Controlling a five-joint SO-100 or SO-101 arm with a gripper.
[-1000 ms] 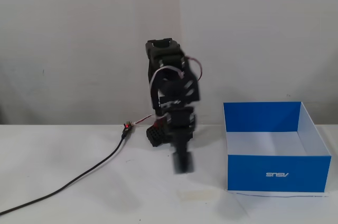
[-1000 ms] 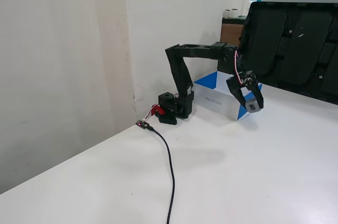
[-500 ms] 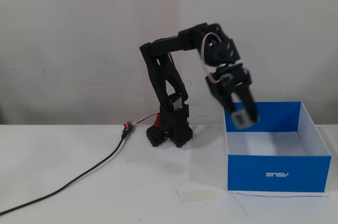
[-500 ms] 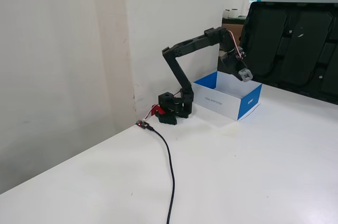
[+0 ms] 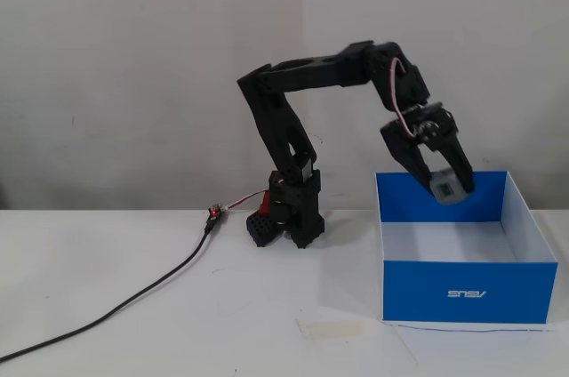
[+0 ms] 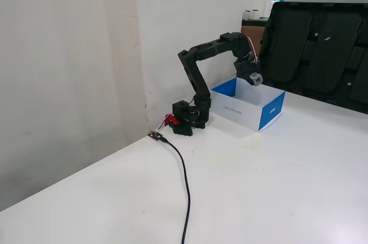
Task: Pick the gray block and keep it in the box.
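Above the box (image 5: 467, 292), the fingers (image 5: 444, 183) are clamping the partly hidden gray block (image 5: 447, 186).

We read one marking only: a small white "ASUS" logo, printed upside down, on the blue front wall of the box (image 5: 469, 292) in a fixed view. In the other fixed view, the print on the box (image 6: 238, 110) was too small to read.

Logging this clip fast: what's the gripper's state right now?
Gripper: closed on the gray block, held above the box.
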